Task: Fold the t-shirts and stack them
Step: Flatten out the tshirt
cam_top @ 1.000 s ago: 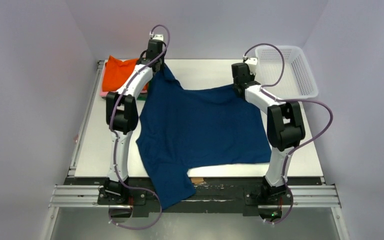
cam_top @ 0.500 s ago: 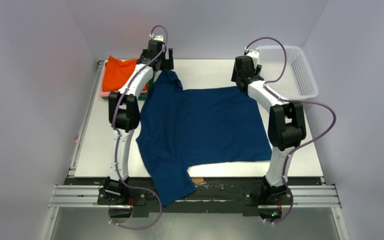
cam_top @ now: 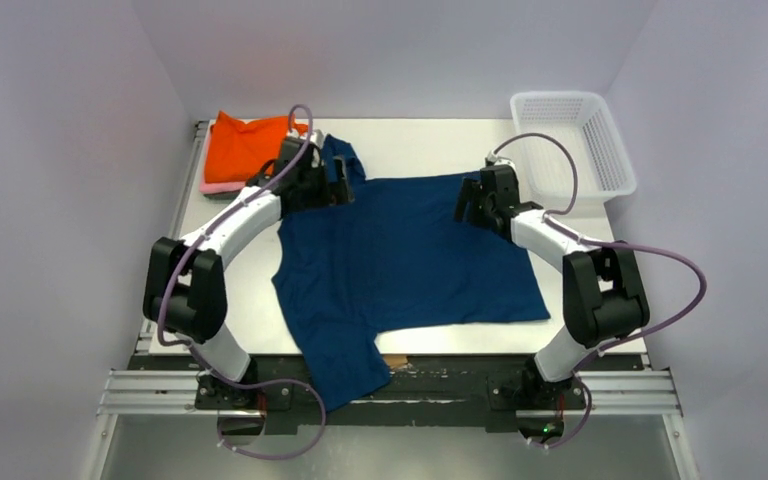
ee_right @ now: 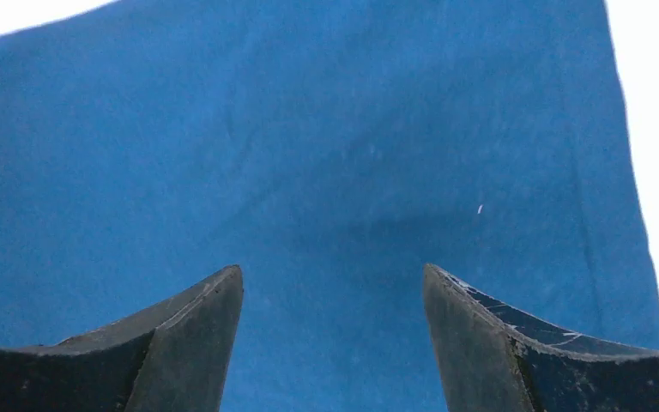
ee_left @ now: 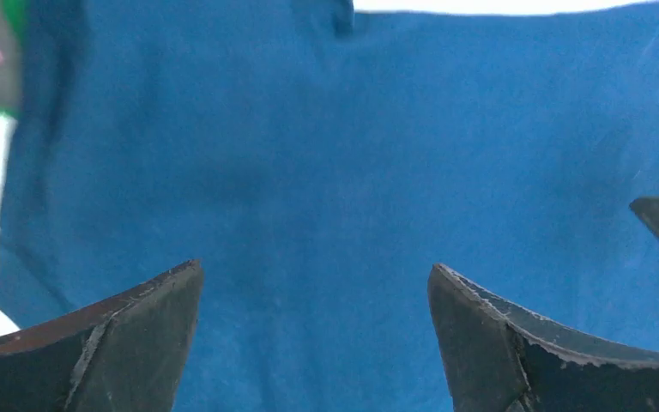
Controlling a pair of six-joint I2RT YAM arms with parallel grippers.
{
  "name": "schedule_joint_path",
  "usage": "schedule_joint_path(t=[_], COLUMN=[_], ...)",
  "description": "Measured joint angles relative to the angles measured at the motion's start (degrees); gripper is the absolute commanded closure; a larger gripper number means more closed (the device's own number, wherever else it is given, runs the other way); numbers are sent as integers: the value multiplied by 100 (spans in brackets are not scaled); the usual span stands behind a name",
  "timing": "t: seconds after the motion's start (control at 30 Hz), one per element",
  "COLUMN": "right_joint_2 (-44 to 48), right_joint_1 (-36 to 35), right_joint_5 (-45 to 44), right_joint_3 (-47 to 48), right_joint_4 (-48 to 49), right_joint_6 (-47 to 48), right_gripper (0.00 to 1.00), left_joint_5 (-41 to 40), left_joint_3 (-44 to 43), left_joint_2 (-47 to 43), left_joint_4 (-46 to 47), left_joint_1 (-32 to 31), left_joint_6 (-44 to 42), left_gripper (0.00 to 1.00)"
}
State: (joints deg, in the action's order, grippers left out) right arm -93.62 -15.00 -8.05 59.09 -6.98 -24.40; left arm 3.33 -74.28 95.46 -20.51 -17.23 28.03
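Top view first: both arms have just let go. A second ago they were stretched to the far edge, pinching the navy t-shirt (cam_top: 400, 260) by its far corners. Now the left pincer (cam_top: 337, 186) and the right pincer (cam_top: 468, 204) have pulled back toward the middle and hover over the cloth, jaws apart. The shirt lies spread beneath both of them, and its near part drapes off the table (cam_top: 410, 135) edge by the bases. The folded orange shirt (cam_top: 250, 145) sits beyond and to the left of the left pincer. The white mesh basket (cam_top: 570, 140) is off past the right one.

Left wrist view: the fingers (ee_left: 120, 343) stand wide with nothing between them, just flat blue cloth straight ahead and below. A blurry bit of orange and green peeks in at the far left.

Right wrist view: same deal, fingers (ee_right: 523, 343) parted and empty, with the shirt's smooth edge running past on their right and bare table beyond it.

So I'd say the spreading-out is done and the actual folding hasn't started. That hanging bit probably needs sorting first.
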Motion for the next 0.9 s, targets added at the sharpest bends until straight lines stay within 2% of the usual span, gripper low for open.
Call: schedule_joint_path(t=[0.2, 0.4, 0.9], right_joint_2=[-17, -420, -1032], right_joint_1=[-9, 0, 321], right_joint_5=[328, 304, 321], right_joint_3=[-605, -496, 214], right_joint_4=[-39, 26, 55], right_joint_6=[-393, -632, -793], right_gripper=[26, 26, 26], left_joint_5=[59, 118, 638], left_joint_3=[293, 79, -2590], left_joint_2=[566, 1360, 3130], left_joint_4=[-186, -367, -1182], left_joint_1=[-446, -457, -361], left_joint_6=[216, 424, 538], left_gripper=[0, 0, 0])
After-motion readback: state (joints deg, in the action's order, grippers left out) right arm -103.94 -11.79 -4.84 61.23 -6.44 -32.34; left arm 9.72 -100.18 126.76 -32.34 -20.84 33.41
